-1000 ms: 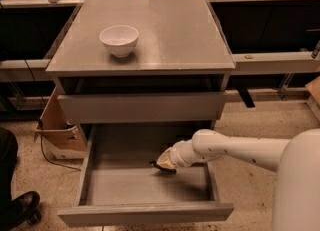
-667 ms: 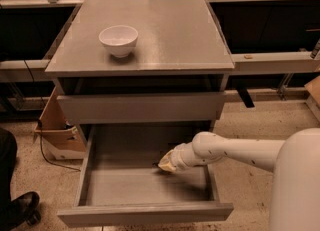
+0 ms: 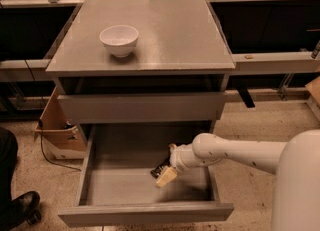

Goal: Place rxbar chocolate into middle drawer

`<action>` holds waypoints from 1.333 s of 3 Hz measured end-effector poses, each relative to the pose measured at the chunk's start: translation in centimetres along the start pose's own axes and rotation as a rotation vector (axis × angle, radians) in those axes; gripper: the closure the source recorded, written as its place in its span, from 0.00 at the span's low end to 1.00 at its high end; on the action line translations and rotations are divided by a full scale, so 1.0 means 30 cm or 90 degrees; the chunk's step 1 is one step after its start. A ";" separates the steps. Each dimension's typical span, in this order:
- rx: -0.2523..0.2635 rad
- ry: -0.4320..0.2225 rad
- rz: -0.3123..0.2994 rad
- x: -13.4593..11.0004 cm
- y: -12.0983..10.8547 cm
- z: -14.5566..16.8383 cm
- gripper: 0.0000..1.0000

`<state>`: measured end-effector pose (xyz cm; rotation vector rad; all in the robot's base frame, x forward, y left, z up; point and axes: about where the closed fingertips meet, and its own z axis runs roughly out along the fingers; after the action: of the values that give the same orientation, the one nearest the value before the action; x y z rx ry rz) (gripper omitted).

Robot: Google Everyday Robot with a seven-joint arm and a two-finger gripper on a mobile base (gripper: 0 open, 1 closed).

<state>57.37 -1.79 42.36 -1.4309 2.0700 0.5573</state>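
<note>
The middle drawer (image 3: 125, 187) is pulled out below the shut upper drawer front (image 3: 142, 106). My gripper (image 3: 169, 162) reaches into it from the right, low over the right half of the drawer floor. Its fingers (image 3: 166, 176) stand apart, so it is open. The rxbar chocolate (image 3: 160, 167), a small dark bar, lies tilted between them at the drawer floor. I cannot tell whether a finger still touches it.
A white bowl (image 3: 119, 40) stands on the cabinet top (image 3: 165, 35). A cardboard box (image 3: 57, 125) sits on the floor left of the cabinet. A dark shoe (image 3: 20, 207) is at the bottom left. My white arm (image 3: 240, 152) crosses the drawer's right side.
The gripper has stayed at about the same height in the drawer and its fingers have spread apart. The dark bar now shows more plainly between them.
</note>
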 end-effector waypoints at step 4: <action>-0.089 -0.088 0.003 -0.111 0.113 -0.753 0.00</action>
<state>50.40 -12.22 61.77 -1.4221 1.9591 0.7940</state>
